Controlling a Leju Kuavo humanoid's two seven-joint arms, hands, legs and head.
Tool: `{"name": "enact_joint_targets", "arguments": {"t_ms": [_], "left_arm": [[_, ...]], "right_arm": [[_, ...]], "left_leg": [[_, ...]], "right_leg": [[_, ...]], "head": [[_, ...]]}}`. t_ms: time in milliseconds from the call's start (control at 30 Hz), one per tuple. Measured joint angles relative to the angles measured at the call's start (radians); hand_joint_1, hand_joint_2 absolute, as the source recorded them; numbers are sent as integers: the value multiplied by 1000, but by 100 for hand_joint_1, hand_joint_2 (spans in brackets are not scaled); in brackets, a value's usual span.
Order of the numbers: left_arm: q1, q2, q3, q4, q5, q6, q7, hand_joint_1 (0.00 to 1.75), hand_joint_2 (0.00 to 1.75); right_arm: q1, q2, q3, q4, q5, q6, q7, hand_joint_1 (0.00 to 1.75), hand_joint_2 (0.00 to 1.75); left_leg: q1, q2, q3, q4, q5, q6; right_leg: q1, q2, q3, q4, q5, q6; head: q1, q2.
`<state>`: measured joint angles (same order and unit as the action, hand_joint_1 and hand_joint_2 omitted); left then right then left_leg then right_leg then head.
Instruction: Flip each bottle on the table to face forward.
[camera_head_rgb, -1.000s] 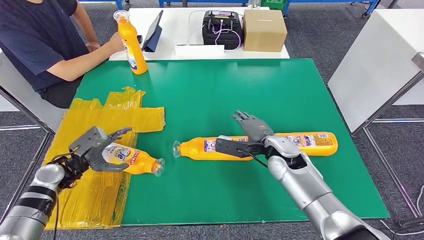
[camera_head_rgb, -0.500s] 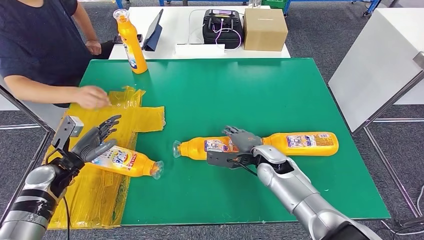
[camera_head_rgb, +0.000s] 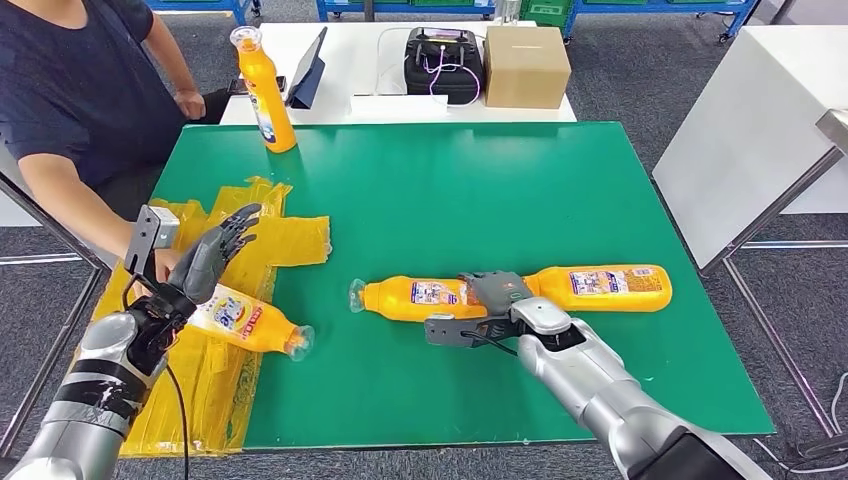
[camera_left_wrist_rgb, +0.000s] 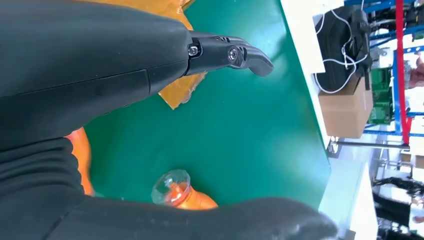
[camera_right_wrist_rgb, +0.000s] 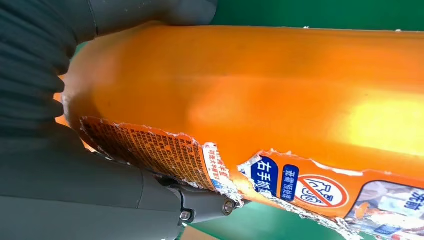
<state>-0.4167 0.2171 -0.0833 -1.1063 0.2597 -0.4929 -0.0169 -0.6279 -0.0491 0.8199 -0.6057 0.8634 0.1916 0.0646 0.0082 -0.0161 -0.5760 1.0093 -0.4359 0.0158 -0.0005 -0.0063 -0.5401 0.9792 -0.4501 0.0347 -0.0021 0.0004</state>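
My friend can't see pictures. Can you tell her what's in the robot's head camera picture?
On a green table, the robot's right hand wraps around one of two orange bottles lying in a row, the left bottle beside the right bottle. Its left hand hovers open above a third bottle lying on yellow plastic. A fourth bottle stands near a seated person.

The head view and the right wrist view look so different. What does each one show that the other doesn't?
Head view alone: an upright bottle at the table's far edge, a bottle on the yellow plastic under the left hand, and a seated person. Right wrist view alone: the torn label with its print up close. Both: the green table and the right hand on the lying middle bottle.
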Motion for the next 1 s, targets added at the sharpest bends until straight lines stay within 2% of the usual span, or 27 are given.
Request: {"name": "enact_joint_targets", "arguments": {"t_ms": [200, 300, 400, 533, 633, 767, 900, 1000], "left_arm": [[4, -13, -5, -2, 22, 6, 11, 0, 0], [55, -14, 10, -38, 81, 19, 21, 0, 0], [165, -18, 59, -119, 194, 10, 43, 0, 0], [289, -44, 128, -226, 333, 8, 91, 0, 175], [349, -82, 153, -286, 435, 21, 129, 0, 175], [397, -118, 161, -340, 486, 28, 148, 0, 175], [425, -142, 160, -378, 535, 27, 164, 0, 175], [452, -158, 135, -412, 560, 24, 168, 0, 175]], "right_arm": [[3, 7, -4, 16, 0, -40, 18, 175, 175], [37, 12, -38, 4, -16, -170, 23, 175, 175], [116, 19, -123, -101, -22, -291, 5, 175, 175], [257, 40, -263, -346, -36, -337, -21, 175, 175], [351, 82, -350, -556, -111, -388, -72, 175, 175], [418, 120, -419, -768, -165, -395, -88, 175, 175], [466, 142, -441, -896, -215, -396, -131, 175, 175], [487, 155, -419, -970, -225, -375, -135, 175, 175]], "left_leg": [[0, 0, 2, 0, 1, 0], [0, 3, 2, 0, 0, 0], [0, 6, 0, 0, 0, 0], [0, 5, -12, 0, 1, 0], [0, 5, -17, 0, 1, 0], [0, 6, -21, 0, 1, 0], [0, 6, -23, 0, 1, 0], [0, 6, -23, 0, 1, 0]], "right_leg": [[0, 0, 6, 0, 1, 0], [0, 2, 15, 0, 2, 1], [0, 5, 11, 1, 2, 1], [0, 5, -1, 1, 3, -1], [0, 5, -6, 2, 3, -2], [0, 5, -10, 2, 3, -2], [0, 5, -12, 2, 3, -2], [0, 5, -12, 2, 3, -2]], "head": [[0, 0], [0, 0], [0, 0], [0, 0], [0, 0], [0, 0], [0, 0], [0, 0]]}}
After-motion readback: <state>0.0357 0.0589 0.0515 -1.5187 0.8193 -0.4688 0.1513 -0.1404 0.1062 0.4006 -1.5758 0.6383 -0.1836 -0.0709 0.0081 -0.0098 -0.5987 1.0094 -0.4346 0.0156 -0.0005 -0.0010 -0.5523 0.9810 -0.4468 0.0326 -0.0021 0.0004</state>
